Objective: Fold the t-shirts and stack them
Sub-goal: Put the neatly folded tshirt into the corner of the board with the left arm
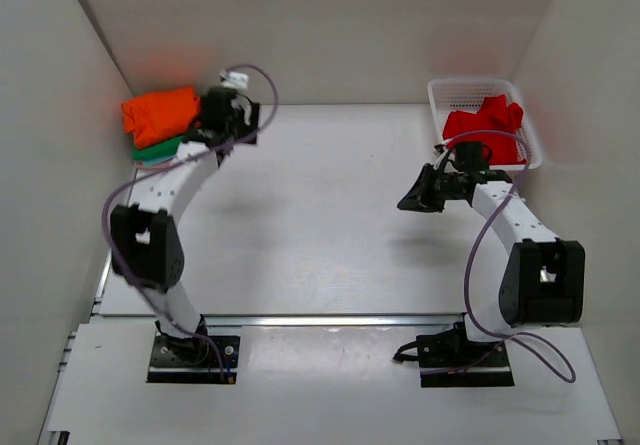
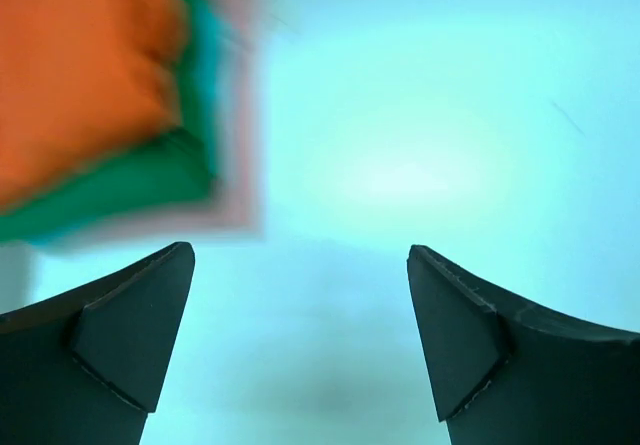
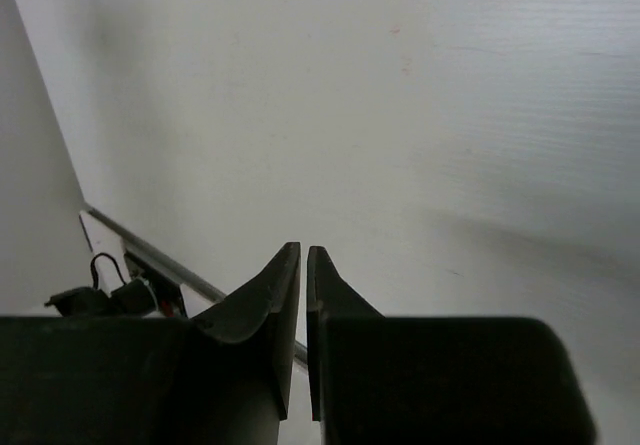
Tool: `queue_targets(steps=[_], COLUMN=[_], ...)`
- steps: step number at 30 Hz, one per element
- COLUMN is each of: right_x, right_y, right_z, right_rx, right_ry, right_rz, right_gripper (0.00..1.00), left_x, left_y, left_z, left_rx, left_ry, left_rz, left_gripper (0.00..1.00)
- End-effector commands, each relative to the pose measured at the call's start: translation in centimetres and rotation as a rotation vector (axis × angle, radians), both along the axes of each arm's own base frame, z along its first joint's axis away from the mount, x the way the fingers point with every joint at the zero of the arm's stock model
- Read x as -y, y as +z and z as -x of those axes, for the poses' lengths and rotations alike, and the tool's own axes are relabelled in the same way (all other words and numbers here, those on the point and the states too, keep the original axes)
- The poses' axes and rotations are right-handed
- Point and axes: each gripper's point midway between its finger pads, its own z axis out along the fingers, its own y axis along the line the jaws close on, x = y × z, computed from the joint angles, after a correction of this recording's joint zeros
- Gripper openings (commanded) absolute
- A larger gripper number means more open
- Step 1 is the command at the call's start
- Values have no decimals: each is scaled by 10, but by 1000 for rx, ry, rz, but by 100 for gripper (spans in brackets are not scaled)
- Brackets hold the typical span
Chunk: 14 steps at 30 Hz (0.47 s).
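The folded pile in the far left corner is the biggest sign of progress. The orange t-shirt (image 1: 158,112) lies on top of the green t-shirt (image 1: 160,151), and the left wrist view shows a blurred pink layer (image 2: 240,115) under them. Whether anything else lies beneath I cannot tell.

One piece looks to be left: the red t-shirt (image 1: 484,125) sits crumpled and unfolded in the white mesh basket (image 1: 436,93) at the far right. By that count the job is well past halfway, with this shirt still to be taken out, folded and added to the pile.

The left arm (image 1: 170,190) reaches to the pile's right side, its jaws spread wide and empty just beside the cloth. The right arm (image 1: 510,220) hangs over the counter, near and to the left of the basket. Its jaws are pressed almost together, pinching nothing.

Plain white walls (image 1: 330,25) close in the left, far and right sides. The counter (image 1: 320,225) is smooth and pale, and a metal rail (image 1: 330,319) runs along its near edge ahead of the arm bases.
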Motion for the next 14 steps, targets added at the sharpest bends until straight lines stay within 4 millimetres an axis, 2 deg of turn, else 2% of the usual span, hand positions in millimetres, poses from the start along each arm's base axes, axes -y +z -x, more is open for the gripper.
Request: queue_targets(steps=[1, 2, 3, 4, 5, 6, 8, 9, 10, 14], right_x=[41, 53, 62, 67, 73, 74, 75, 75, 75, 78], right_y=[19, 24, 29, 30, 29, 30, 26, 24, 28, 29], right_z=[-4, -3, 0, 3, 6, 6, 14, 16, 17, 21], right_rx=[107, 133, 155, 170, 163, 180, 181, 180, 199, 237], right_ry=[-96, -130, -153, -152, -169, -158, -151, -152, -162, -223], right_rz=[95, 118, 136, 156, 174, 186, 217, 220, 213, 195], right_gripper=[6, 6, 6, 6, 6, 6, 7, 7, 7, 7], left_x=[52, 65, 74, 81, 85, 80, 73, 66, 56, 43], left_y=[-10, -25, -49, -59, -58, -76, -76, -84, -80, -73], left_z=[92, 122, 148, 174, 188, 208, 234, 242, 248, 262], left_rx=[-68, -102, -175, -223, -238, -317, -342, -356, -343, -321], left_ry=[-124, -146, -175, -198, -211, -208, -203, -191, -164, -127], left_rz=[83, 117, 118, 152, 180, 165, 155, 121, 111, 71], left_gripper=[98, 99, 99, 99, 99, 98, 98, 98, 99, 99])
